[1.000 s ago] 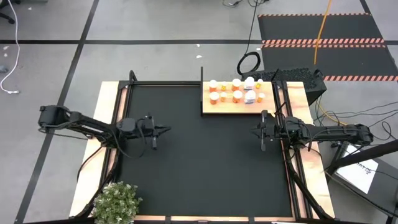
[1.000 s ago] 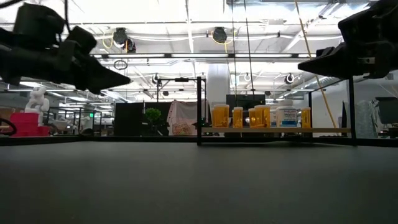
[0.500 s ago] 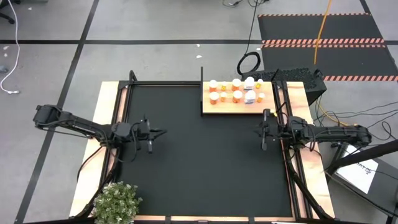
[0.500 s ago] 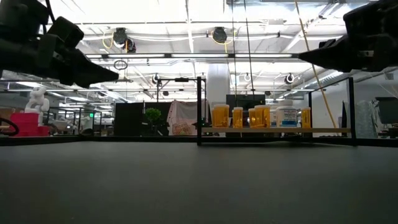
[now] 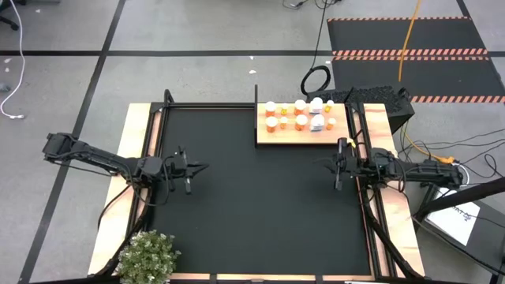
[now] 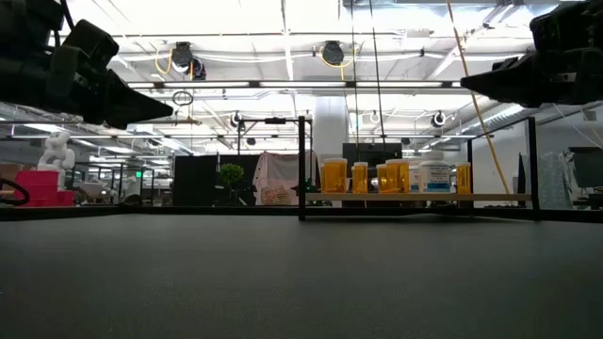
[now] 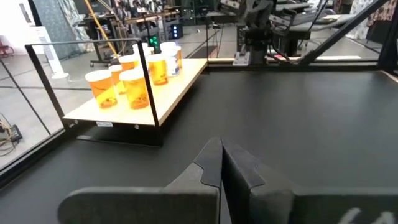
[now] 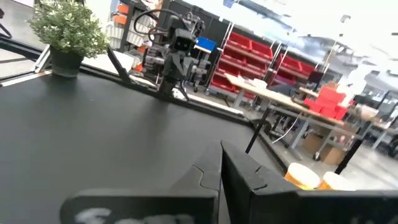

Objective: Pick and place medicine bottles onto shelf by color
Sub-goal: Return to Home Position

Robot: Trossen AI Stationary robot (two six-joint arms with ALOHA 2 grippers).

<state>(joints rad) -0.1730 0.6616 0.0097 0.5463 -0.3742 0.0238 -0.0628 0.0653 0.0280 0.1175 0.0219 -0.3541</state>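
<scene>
Fingers pressed together on nothing, the left gripper (image 7: 221,144) hangs above the black mat (image 5: 252,213), well apart from the shelf (image 5: 272,139). The right gripper (image 8: 221,148), likewise clenched and empty, hangs near the shelf's right end. The medicine bottles (image 5: 301,116), orange and white, stand upright on the shelf.

Matt pale wood shelf (image 5: 276,138); translucent orange plastic bottles (image 5: 301,121); matt black mat (image 5: 252,197).
</scene>
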